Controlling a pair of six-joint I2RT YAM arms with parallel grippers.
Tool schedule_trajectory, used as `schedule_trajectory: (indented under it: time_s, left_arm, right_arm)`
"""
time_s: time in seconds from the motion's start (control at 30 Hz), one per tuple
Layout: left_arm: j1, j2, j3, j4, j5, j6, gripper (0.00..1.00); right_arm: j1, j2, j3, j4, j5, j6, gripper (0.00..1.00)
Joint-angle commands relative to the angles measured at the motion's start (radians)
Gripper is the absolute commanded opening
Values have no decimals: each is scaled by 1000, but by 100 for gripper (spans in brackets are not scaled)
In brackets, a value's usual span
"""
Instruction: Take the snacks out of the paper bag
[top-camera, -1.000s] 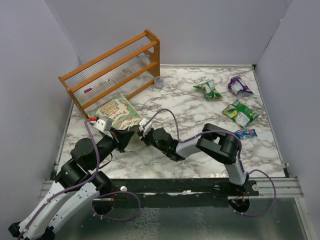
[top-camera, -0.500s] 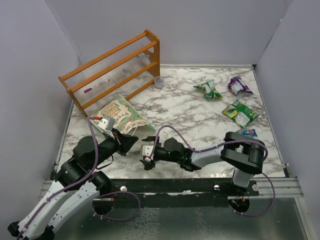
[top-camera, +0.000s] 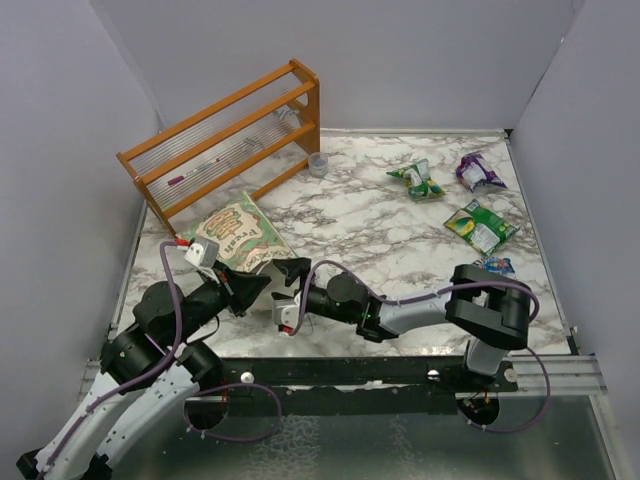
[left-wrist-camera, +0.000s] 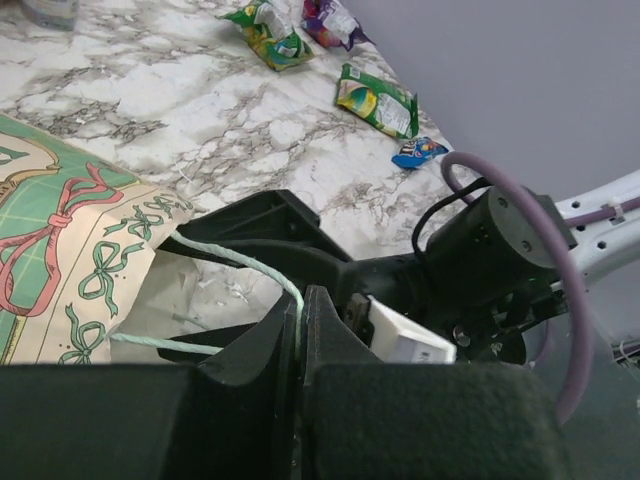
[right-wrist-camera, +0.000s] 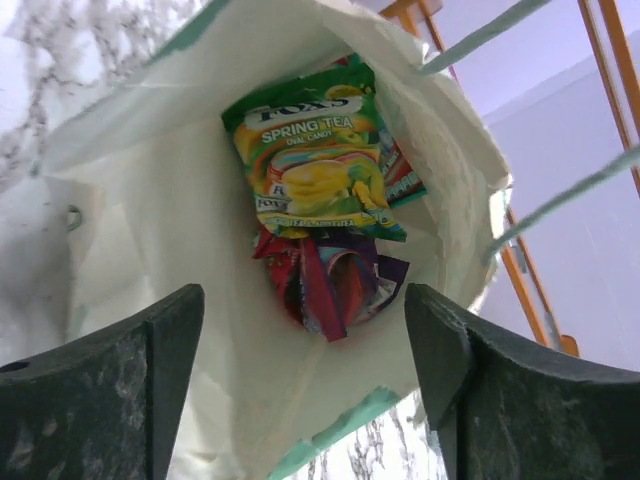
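Observation:
The paper bag (top-camera: 238, 232) lies on its side at the left of the marble table, mouth toward the arms. My left gripper (top-camera: 250, 285) is shut on its pale green string handle (left-wrist-camera: 240, 262), holding the mouth up. My right gripper (top-camera: 288, 290) is open just in front of the mouth, nothing between its fingers. The right wrist view looks into the cream inside (right-wrist-camera: 150, 200): a green snack packet (right-wrist-camera: 315, 165) lies over a red and purple one (right-wrist-camera: 330, 280), ahead of the gripper (right-wrist-camera: 303, 295). Other snacks lie at the far right: green (top-camera: 418, 180), purple (top-camera: 478, 172), green (top-camera: 482, 225), blue (top-camera: 492, 266).
An orange wooden rack (top-camera: 225, 135) stands at the back left, just behind the bag. A small clear cup (top-camera: 318, 164) sits beside the rack's right end. Grey walls close in the table on three sides.
My right gripper opened, drew back from the bag toward the near edge, then came back up to the bag's mouth. The left gripper kept its hold and the bag shifted a little.

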Motion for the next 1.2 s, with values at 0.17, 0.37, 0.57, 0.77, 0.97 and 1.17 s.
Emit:
schedule_trajectory:
  time_s: [0.17,0.37,0.57,0.77,0.97,1.17]
  left_arm:
    - [-2,-60,11,18,-11,0,0]
    - [-2,-77,9,21,5,1,0]
    - [-2,-82,10,20,5,4,0]
    - [-2,-96,11,16,0,3,0]
    - [-2,-98,10,11,-13,-2,0]
    - [-2,-83,11,7,-23,-6,0]
  right_arm:
    - [2,253,168,82,180,-370,72]
    - [-26,433,356,134,349,-468,78]
    - [-75,545,447,122,375,-520,79]
    - [-115,572,483,42,345,-431,69]
    - [-115,545,472,0,341,-347,35]
    - [-104,462,401,-20,329,-254,7]
